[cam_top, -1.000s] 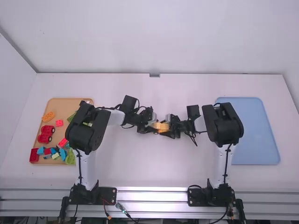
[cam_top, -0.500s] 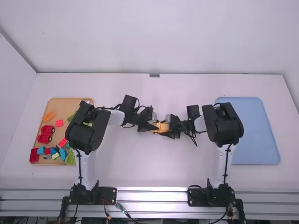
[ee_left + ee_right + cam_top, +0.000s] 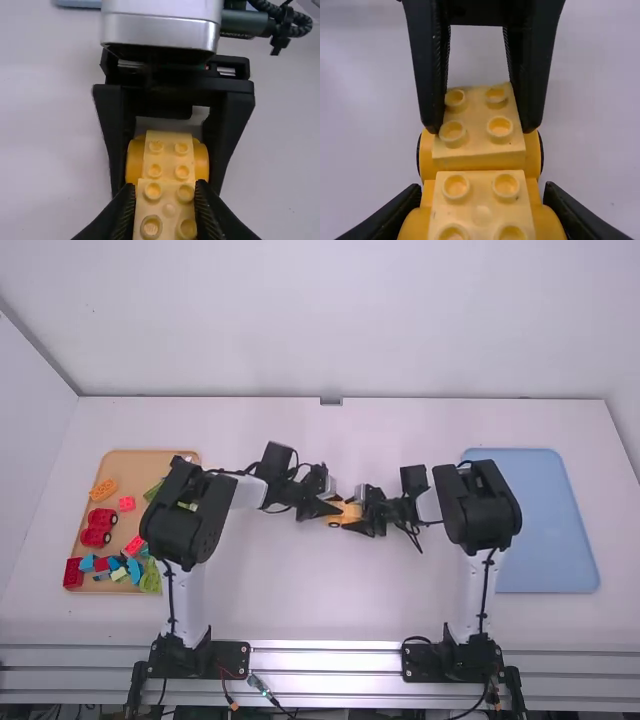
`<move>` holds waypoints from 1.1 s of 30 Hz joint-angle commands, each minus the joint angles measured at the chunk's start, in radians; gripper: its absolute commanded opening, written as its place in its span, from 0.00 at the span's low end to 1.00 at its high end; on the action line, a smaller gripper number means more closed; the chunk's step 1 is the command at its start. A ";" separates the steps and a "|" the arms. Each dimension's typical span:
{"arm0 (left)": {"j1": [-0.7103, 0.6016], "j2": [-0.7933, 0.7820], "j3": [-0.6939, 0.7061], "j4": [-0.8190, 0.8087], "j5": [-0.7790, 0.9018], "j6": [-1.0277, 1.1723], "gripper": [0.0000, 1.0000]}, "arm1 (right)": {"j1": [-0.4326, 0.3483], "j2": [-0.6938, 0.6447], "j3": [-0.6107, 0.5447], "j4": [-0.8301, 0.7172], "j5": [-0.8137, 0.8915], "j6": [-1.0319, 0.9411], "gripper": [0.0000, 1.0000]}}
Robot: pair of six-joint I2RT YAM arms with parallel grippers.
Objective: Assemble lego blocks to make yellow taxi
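Left jaws pinch a studded yellow block [image 3: 168, 208]; right jaws grip the wheeled yellow base [image 3: 532, 192]

A robotics lab, it seems: two arms [image 3: 188, 520] stand at a metal rail [image 3: 325, 660], cables [image 3: 171, 595] trailing, with a white desk [image 3: 330, 600] and plain walls [image 3: 330, 320]

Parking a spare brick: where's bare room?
Free: table between left arm and right arm, near side and far side of the claws; blue tray, bar its overhung left edge. Crowded: mid-table, left claw and right claw on the yellow build; tan tray, strewn with blocks.
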 commanded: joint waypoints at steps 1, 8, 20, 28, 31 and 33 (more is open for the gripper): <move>-0.011 -0.011 -0.006 0.003 0.012 -0.063 0.36 | 0.002 0.017 0.011 -0.004 -0.016 0.002 0.57; -0.012 -0.011 -0.006 -0.016 0.002 -0.061 0.33 | 0.002 0.017 0.011 -0.003 -0.016 0.002 0.58; -0.013 -0.011 -0.006 -0.038 -0.003 -0.061 0.37 | 0.001 0.017 0.011 -0.003 -0.016 0.002 0.58; -0.013 -0.011 -0.006 -0.031 0.022 -0.061 0.24 | 0.002 0.017 0.012 -0.003 -0.016 0.002 0.58; -0.013 -0.011 -0.006 -0.026 0.024 -0.061 0.25 | 0.002 0.017 0.012 -0.003 -0.016 0.002 0.58; -0.013 -0.011 -0.006 -0.024 0.023 -0.061 0.36 | 0.002 0.017 0.011 -0.003 -0.016 0.002 0.58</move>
